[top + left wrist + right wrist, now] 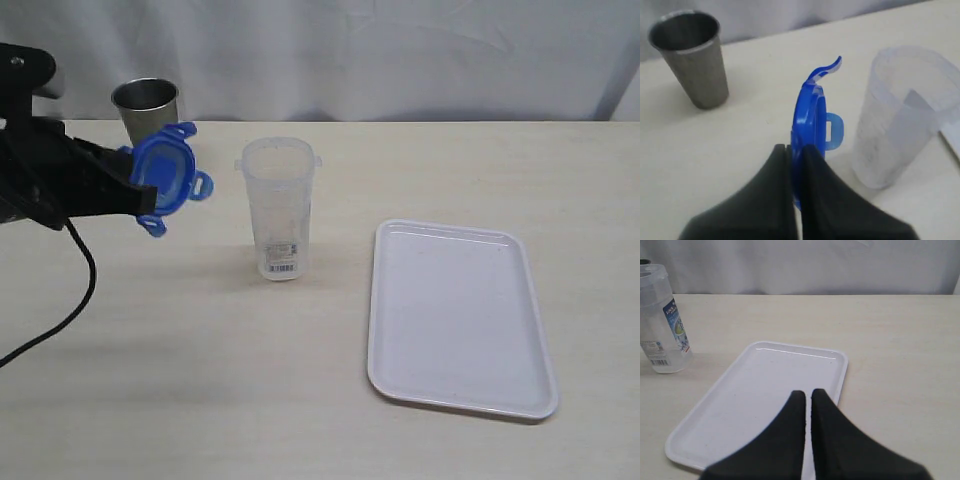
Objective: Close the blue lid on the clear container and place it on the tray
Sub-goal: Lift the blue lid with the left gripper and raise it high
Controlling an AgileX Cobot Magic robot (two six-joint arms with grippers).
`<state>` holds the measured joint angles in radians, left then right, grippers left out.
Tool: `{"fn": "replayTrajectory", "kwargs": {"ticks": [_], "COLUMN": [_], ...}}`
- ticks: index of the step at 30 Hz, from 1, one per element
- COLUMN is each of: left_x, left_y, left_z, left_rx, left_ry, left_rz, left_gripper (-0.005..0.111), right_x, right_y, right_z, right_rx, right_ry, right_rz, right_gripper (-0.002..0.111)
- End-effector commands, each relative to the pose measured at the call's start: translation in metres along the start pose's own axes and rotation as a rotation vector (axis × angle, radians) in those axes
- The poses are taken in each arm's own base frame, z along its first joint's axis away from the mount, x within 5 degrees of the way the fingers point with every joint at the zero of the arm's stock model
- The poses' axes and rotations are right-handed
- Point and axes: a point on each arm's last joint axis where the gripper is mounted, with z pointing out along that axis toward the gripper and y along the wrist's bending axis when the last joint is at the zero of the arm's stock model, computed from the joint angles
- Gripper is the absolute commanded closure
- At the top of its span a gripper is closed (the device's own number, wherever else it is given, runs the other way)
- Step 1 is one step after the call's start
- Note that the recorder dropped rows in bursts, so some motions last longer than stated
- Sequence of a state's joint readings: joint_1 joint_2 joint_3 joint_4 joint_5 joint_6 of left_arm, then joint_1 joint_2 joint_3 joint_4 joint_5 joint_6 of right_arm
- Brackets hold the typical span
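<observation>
One capping step: my left gripper [796, 155] clamped the tilted blue lid [165, 178] at the clear container's [279, 205] nine o'clock; right gripper [807, 396] closed, empty; levelling seemed next.

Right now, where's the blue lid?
Exterior view, left side: the blue lid is clamped in the left tool, in front of the steel cup, left of the clear container.

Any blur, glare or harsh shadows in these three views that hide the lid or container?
Exterior view: soft even light, faint shadows, lid and container sharp. Left wrist view: left claw and container out of focus, lid edge soft. Right wrist view: right claw blurred up close, tray clear, slight sheen along one rim.
</observation>
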<state>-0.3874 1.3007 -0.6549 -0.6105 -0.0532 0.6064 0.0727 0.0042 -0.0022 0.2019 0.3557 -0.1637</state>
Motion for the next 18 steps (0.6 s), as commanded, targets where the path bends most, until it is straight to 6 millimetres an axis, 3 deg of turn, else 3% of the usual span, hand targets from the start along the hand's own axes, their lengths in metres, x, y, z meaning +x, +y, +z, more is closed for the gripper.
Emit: {"fn": "replayTrajectory", "kwargs": {"ticks": [1, 9, 18], "left_x": [-0.02, -0.079, -0.112], "left_y": [0.004, 0.0, -0.006], "left_z": [-0.004, -0.002, 0.047], "left_rx": [-0.064, -0.064, -0.05], "left_ry": [-0.151, -0.295, -0.252], "left_rz": [0.097, 0.299, 0.536], "left_gripper": [0.107, 0.107, 0.107], "right_x": [0.001, 0.001, 0.001], "right_y": [-0.001, -0.001, -0.001], "right_z": [0.0, 0.0, 0.0], "right_rx": [0.008, 0.008, 0.008], "right_ry": [0.0, 0.0, 0.0], "right_rz": [-0.011, -0.011, -0.011], "right_gripper": [0.104, 0.104, 0.104]}}
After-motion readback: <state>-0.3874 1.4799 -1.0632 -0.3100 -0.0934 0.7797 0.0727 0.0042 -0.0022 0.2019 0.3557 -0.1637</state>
